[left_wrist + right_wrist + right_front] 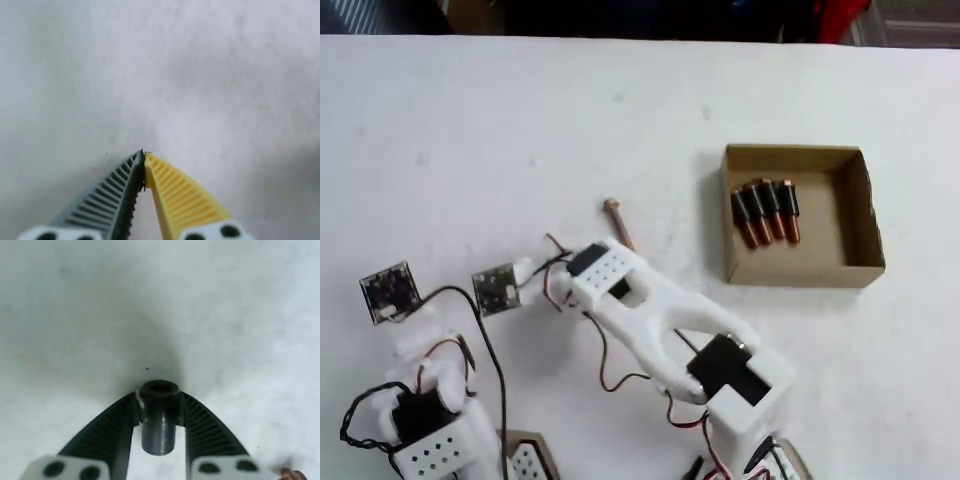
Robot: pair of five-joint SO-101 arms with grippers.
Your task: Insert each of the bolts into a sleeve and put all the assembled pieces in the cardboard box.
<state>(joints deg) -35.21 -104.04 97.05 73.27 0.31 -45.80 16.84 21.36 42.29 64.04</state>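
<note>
**A:** Gripping the sleeve (159, 422), is it?

**B:** Yes. The right gripper (159, 401) pinches the black sleeve between its 2 fingers, with the open end toward the fingertips, close over the white table (470, 130). The left gripper (144, 156) is pressed together on nothing, over bare table.

**A:** And the bolt?

**B:** 1 copper bolt (617, 222) lies loose on the table just beyond the right arm's wrist, well apart from the cardboard box (873, 215). 4 assembled pieces (765, 212) lie side by side in that box.

**A:** So this looks like the last pair. How would you mate them?

**B:** As I judge it, the sleeve is held by its sides, so the bore is free. The left gripper would have to spread, come across and take the bolt near its head, leaving the shank bare. Line the shank up with the bore before pushing, because a tilted entry would likely catch on the rim. Keep the right pinch firm so the sleeve does not slide back between the ribbed fingers.
</note>
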